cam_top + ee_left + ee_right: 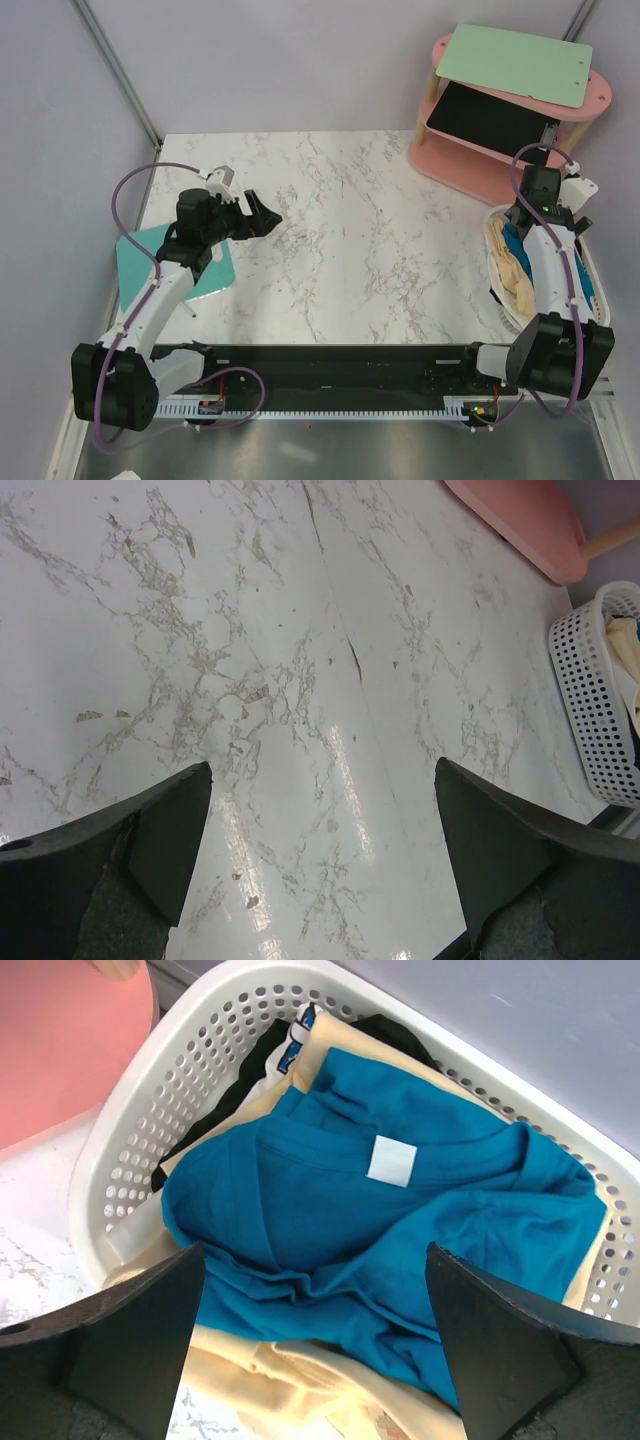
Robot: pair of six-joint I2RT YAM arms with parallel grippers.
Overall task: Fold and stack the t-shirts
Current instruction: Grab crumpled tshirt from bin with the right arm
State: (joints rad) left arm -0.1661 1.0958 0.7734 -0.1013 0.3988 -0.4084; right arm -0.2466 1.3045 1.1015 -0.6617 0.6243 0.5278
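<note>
A deep teal-blue t-shirt (380, 1210) lies crumpled on top of the pile in the white mesh basket (110, 1160), its white neck label facing up. Pale cream-yellow t-shirts (300, 1370) lie under and around it and spill over the near rim. In the top view the teal shirt (513, 240) and the cream shirts (510, 272) show at the basket's left side. My right gripper (315, 1255) is open and empty, hovering just above the teal shirt; in the top view the right gripper (530, 222) is over the basket. My left gripper (322, 768) is open and empty above bare marble, and shows at the table's left (255, 218).
The basket (592, 290) stands at the table's right edge. A pink two-level shelf (450, 160) with a mint-green board (510, 62) on top stands at the back right. A flat turquoise sheet (150, 262) lies at the left edge under my left arm. Black cloth (220, 1100) lies at the basket's back.
</note>
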